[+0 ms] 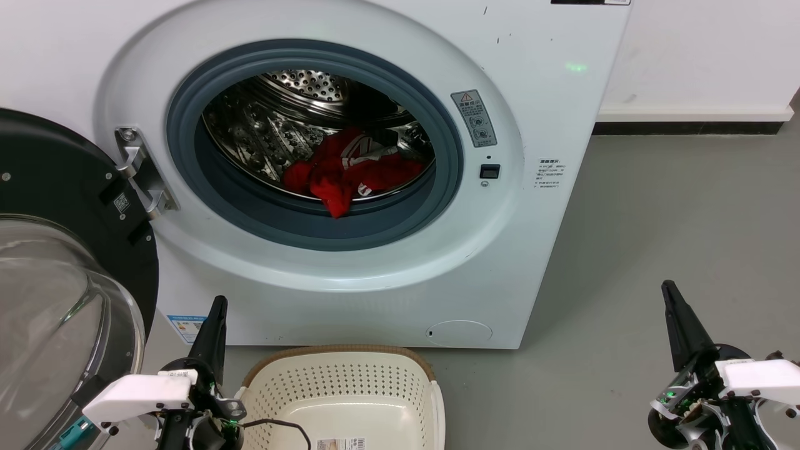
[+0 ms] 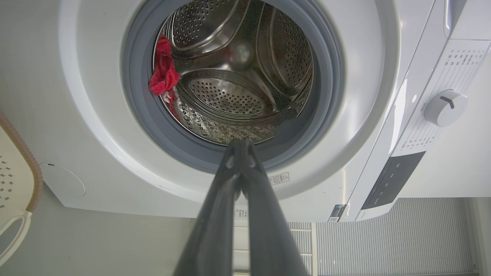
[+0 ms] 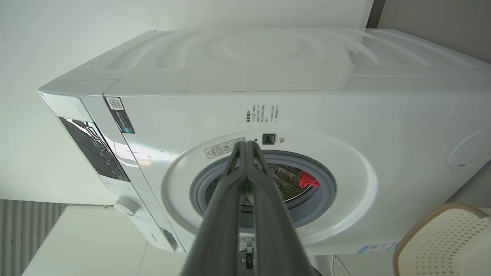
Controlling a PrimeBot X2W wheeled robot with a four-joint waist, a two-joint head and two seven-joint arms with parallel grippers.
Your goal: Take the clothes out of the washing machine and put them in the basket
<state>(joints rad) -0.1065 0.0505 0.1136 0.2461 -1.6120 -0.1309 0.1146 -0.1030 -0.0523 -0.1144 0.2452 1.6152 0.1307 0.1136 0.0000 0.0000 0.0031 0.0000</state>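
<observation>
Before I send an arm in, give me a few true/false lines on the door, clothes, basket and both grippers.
1. The door is open. True.
2. The clothes lie in the basket. False: they are in the drum, with one end hanging over its front lip.
3. The left gripper is shut and holds nothing. True.
4. The right gripper reaches into the drum. False: it is outside, shut, over the floor right of the machine.
5. The basket stands in front of the machine, below the opening. True.
</observation>
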